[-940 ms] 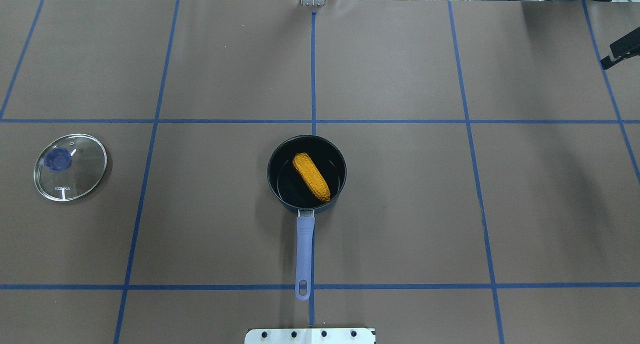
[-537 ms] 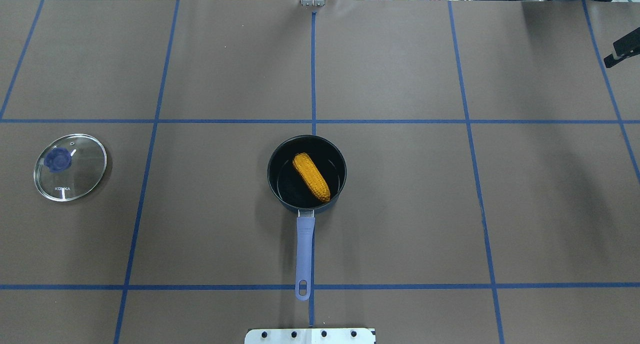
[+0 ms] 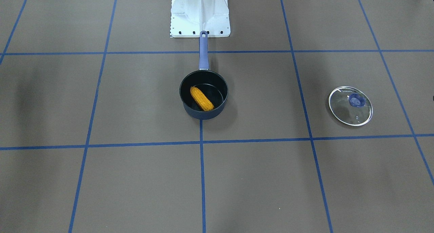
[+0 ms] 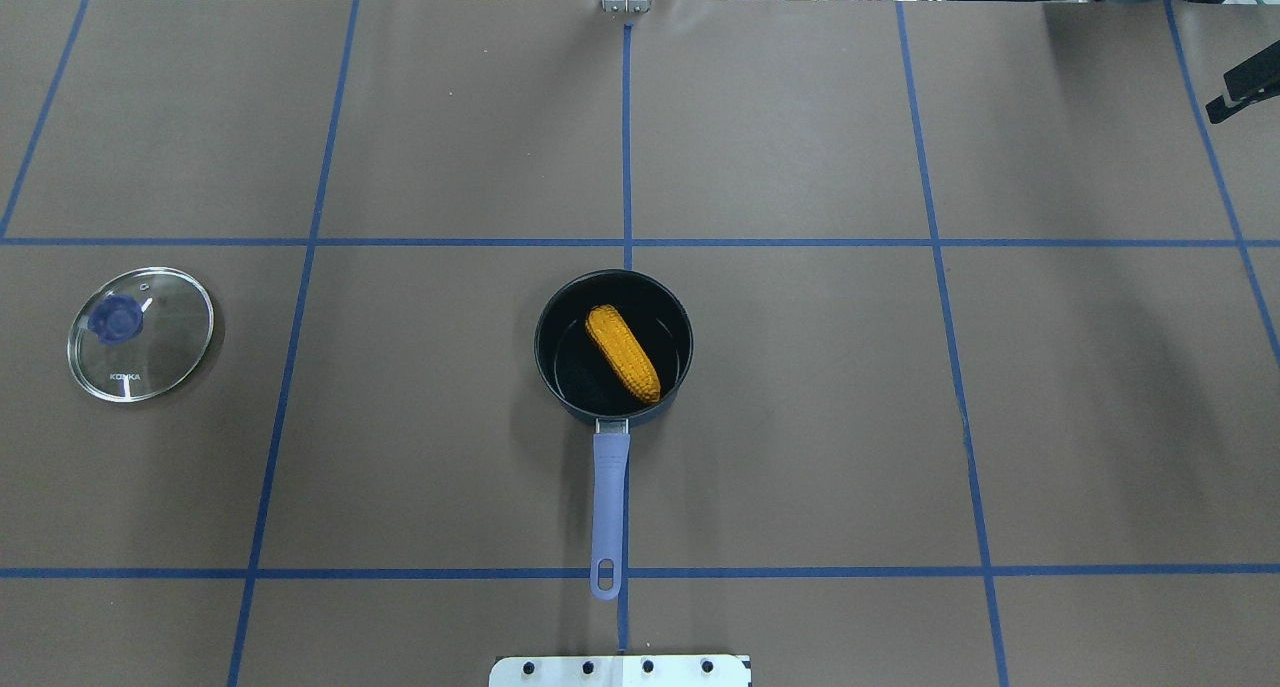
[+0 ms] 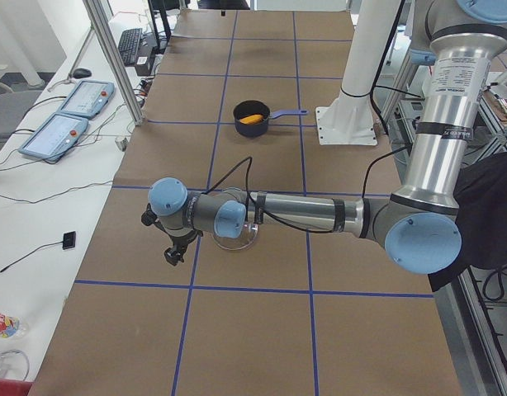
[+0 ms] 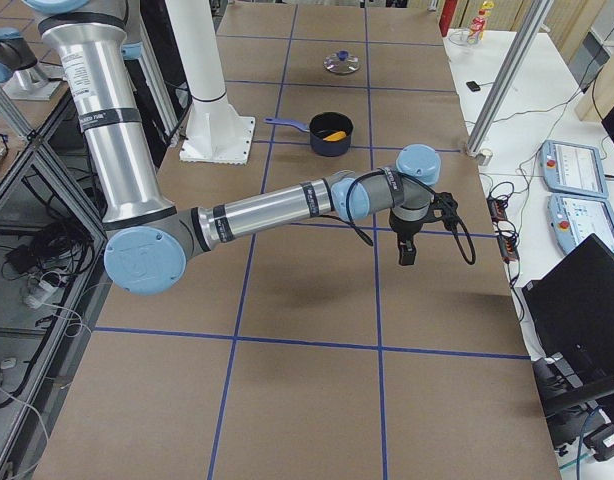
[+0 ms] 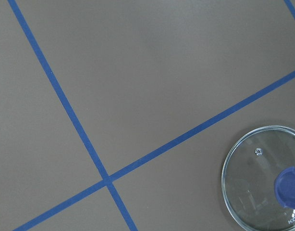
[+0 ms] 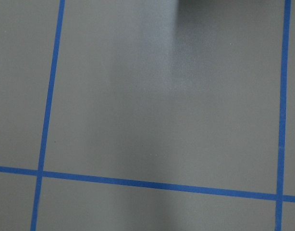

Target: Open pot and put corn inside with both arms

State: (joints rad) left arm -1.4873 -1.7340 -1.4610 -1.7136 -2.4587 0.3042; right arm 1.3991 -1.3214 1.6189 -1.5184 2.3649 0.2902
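The dark navy pot (image 4: 572, 379) stands open at the table's middle, its purple-blue handle (image 4: 609, 497) pointing toward the robot's base. The orange-yellow corn (image 4: 622, 353) lies slanted inside it, also in the front view (image 3: 201, 98). My right gripper (image 4: 1242, 91) shows only as a black sliver at the overhead view's far right edge; in the right side view (image 6: 406, 255) it hangs far from the pot. My left gripper (image 5: 172, 252) shows only in the left side view, beside the lid. Both grippers are open.
The round glass lid with blue knob (image 4: 140, 334) lies flat on the table on the robot's left, also in the left wrist view (image 7: 264, 179). The white robot base plate (image 3: 200, 12) sits behind the pot's handle. Blue tape lines grid the brown table.
The black sliver of my right gripper at the overhead view's right edge has drifted slightly up and outward. Pot, corn and lid have not moved.
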